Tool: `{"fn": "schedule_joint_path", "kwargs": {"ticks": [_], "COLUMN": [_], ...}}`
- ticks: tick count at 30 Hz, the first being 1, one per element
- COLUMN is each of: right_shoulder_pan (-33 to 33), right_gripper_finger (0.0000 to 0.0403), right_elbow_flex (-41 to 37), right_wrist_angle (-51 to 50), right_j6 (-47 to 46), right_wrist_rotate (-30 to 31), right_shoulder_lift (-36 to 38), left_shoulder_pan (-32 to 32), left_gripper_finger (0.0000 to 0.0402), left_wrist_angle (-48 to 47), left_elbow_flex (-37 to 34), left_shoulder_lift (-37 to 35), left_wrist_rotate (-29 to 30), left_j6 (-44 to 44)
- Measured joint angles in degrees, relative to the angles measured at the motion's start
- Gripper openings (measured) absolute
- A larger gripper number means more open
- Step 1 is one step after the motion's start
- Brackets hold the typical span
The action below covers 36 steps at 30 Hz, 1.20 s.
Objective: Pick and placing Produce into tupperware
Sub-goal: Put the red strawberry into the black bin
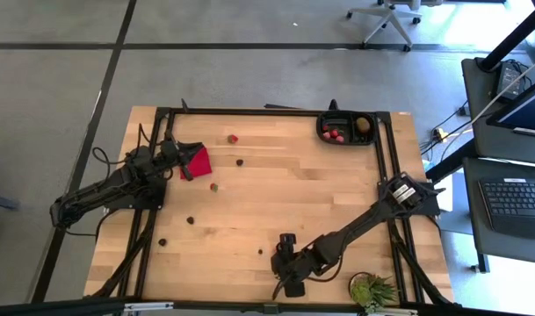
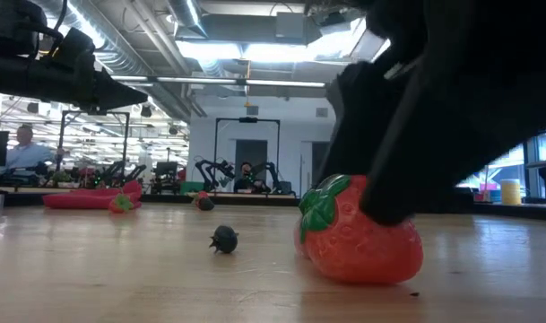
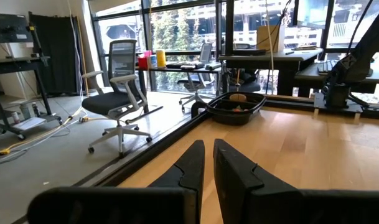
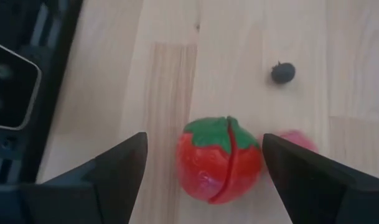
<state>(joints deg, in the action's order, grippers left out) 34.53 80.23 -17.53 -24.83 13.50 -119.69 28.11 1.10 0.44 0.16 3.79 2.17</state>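
A red strawberry (image 4: 219,160) with a green cap lies on the wooden table near its front edge; it also shows in the low view (image 2: 362,244). My right gripper (image 4: 205,146) is open and slants down over it, one finger on either side with a gap to each. In the high view this gripper (image 1: 286,274) hides the strawberry. The black tupperware (image 1: 322,132) stands at the far right with red pieces and a brown lump in it. My left gripper (image 3: 209,152) is shut, held level above the red cloth (image 1: 197,162) at the left.
Loose on the table are a strawberry (image 1: 234,138), another (image 1: 214,186) and small dark berries (image 1: 240,161), (image 1: 190,220), (image 1: 162,241). One dark berry (image 4: 282,73) lies just beyond the right gripper. A spiky green plant (image 1: 372,290) stands at the near right corner.
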Motion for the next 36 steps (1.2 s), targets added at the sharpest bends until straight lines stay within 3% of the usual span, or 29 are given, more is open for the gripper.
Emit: {"fn": "schedule_joint_path", "kwargs": {"ticks": [9,25,36], "right_shoulder_pan": [0.0,0.0,0.0], "right_gripper_finger": [0.0312,0.0225,0.023], "right_elbow_flex": [0.0,0.0,0.1], "right_wrist_angle": [-0.2,-0.1,0.7], "right_j6": [1.4,1.4,-0.6], "right_wrist_rotate": [0.0,0.0,0.0], "right_shoulder_lift": [-0.6,-0.6,-2.2], "left_shoulder_pan": [0.0,0.0,0.0], "left_gripper_finger": [0.0027,0.0027,0.0027], "left_wrist_angle": [0.0,0.0,0.0], "left_elbow_flex": [0.0,0.0,0.0], "left_shoulder_lift": [0.0,0.0,0.0], "left_wrist_rotate": [0.0,0.0,0.0], "left_j6": [0.0,0.0,0.0]}}
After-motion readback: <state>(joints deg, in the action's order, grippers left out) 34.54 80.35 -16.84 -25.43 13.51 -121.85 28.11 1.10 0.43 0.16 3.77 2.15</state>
